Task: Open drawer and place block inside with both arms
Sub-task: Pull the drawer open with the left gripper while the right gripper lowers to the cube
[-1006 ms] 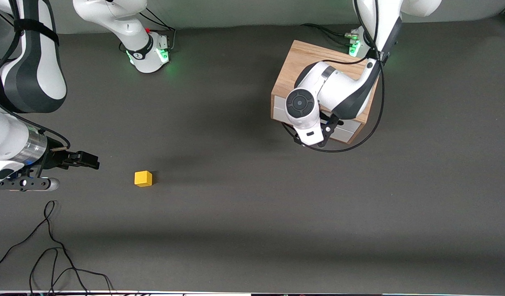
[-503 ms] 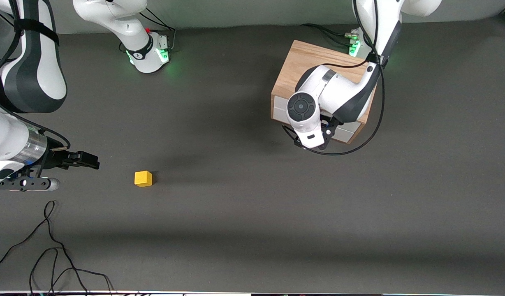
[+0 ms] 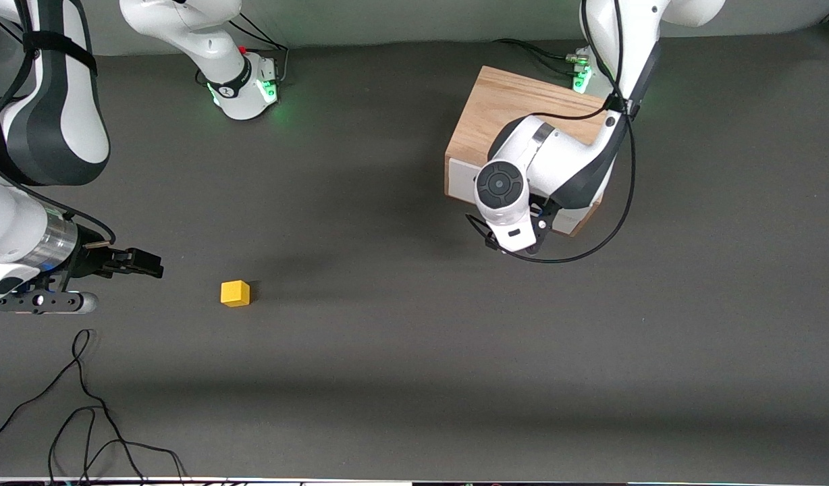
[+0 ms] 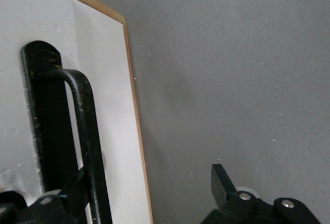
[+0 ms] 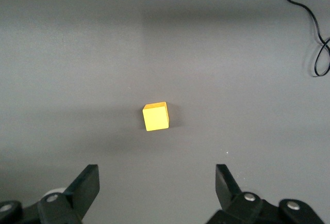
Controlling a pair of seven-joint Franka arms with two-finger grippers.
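Note:
The light oak box point(image 3: 516, 108) stands near the left arm's base, its white drawer front point(image 3: 460, 182) flush with it. The left arm's wrist point(image 3: 501, 187) hangs over that front and hides the left gripper in the front view. In the left wrist view the left gripper point(image 4: 149, 177) is open. One finger sits against the black bar handle point(image 4: 85, 131) on the white panel point(image 4: 105, 105); the other finger point(image 4: 221, 182) is out over the table. The yellow block point(image 3: 235, 293) lies on the table. The right gripper point(image 3: 144, 263) is open and empty, apart from the block point(image 5: 155, 116).
The table is covered in a dark grey mat point(image 3: 401, 337). Loose black cables point(image 3: 84, 405) lie near the front camera at the right arm's end and show in the right wrist view point(image 5: 314, 33). The right arm's base point(image 3: 242, 84) stands at the table's back edge.
The left arm's wrist has shifted a little toward the front camera over the drawer front. The right arm and the block have not moved.

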